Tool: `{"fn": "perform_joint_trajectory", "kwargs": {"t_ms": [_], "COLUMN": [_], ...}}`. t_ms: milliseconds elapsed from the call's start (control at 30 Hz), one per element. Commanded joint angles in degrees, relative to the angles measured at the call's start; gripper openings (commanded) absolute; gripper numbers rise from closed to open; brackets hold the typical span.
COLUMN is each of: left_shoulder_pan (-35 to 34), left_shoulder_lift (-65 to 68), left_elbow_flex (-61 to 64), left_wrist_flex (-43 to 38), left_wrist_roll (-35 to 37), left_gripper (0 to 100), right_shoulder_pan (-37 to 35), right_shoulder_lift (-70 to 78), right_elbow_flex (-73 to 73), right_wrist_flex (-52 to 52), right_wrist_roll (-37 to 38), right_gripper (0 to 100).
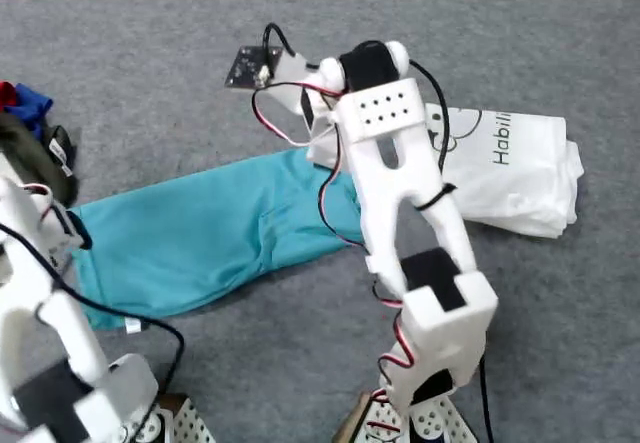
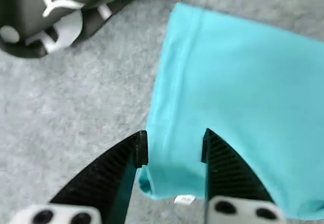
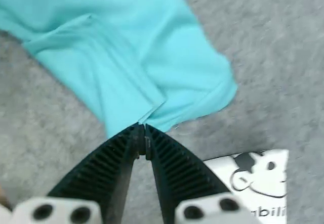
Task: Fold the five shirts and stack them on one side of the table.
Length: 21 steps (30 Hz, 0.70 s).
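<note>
We are looking at two arms working over one grey table (image 1: 150, 73), and we are counting one teal shirt (image 1: 200, 233), one white shirt (image 1: 510, 173) and one heap of unfolded clothes at the table's far left edge. The teal shirt is lying spread as a long band across the middle of the table, between the two arms. The white shirt is lying folded into a block just beyond the band's end, on the right arm's side. In the heap we are making out a dark garment (image 1: 30, 148), a red piece (image 1: 7, 94) and a blue piece (image 1: 32, 103); we cannot tell how many shirts these are. The high view is giving the whole layout, but the right arm (image 1: 400, 163) is covering its own jaws there. The right wrist view is supplying that detail: the right gripper (image 3: 142, 135) is holding its jaws pressed together on nothing, above the end of the teal shirt, with creases in the cloth running toward the tips and a corner of the white shirt lying close by. The left wrist view is showing the left gripper (image 2: 174, 150) with its jaws spread, straddling the hem at the opposite end of the teal band, beside a small white label (image 2: 185, 199). It is also showing white markings on the dark garment, which the high view is not resolving.
</note>
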State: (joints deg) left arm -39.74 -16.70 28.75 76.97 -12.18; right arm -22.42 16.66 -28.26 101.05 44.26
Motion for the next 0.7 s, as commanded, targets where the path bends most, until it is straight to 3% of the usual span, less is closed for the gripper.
{"fn": "perform_joint_trajectory", "kwargs": {"t_ms": [0, 333, 533, 667], "left_shoulder_pan": [-3.0, 0.5, -2.2, -2.5], "left_shoulder_lift": [7.6, 29.6, 36.9, 40.1], "left_elbow_flex": [-9.8, -15.6, -15.6, -16.2], "left_wrist_flex": [3.8, 5.5, -2.2, -2.1], "left_wrist_roll": [-2.9, -3.8, 1.3, 0.7], "left_gripper": [20, 20, 20, 16], "right_shoulder_pan": [1.1, 1.1, 1.1, 1.1], "right_shoulder_lift": [-6.0, -7.4, -7.4, -7.5], "right_elbow_flex": [4.7, 8.0, 8.1, 8.1], "right_wrist_flex": [1.0, 1.0, 1.0, 1.0], "right_wrist_roll": [-0.4, -0.4, -0.5, -0.5], "right_gripper": [0.5, 0.5, 0.4, 0.4]}}
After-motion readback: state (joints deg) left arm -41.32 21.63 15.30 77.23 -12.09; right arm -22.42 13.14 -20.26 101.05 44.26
